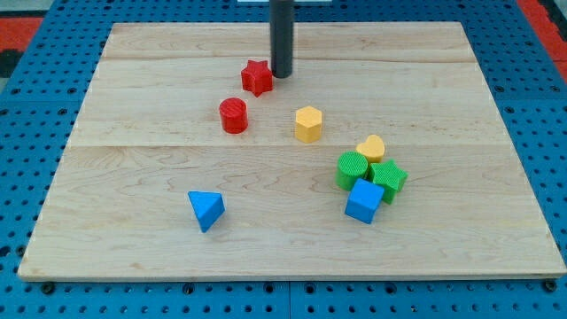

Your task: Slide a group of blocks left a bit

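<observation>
My tip (pixel 281 75) rests on the board just right of the red star block (pixel 257 78), touching or nearly touching it. A red cylinder (pixel 234 116) sits below and left of the star. A yellow hexagon block (pixel 308 124) lies right of the cylinder. At the right, a cluster holds a yellow heart block (pixel 371 148), a green cylinder (pixel 352 169), a green star block (pixel 388 178) and a blue cube (pixel 364 201), all close together. A blue triangle block (pixel 206 209) lies alone at the lower left.
The wooden board (pixel 133 89) lies on a blue pegboard table (pixel 27 133). The dark rod rises from my tip out of the view's top.
</observation>
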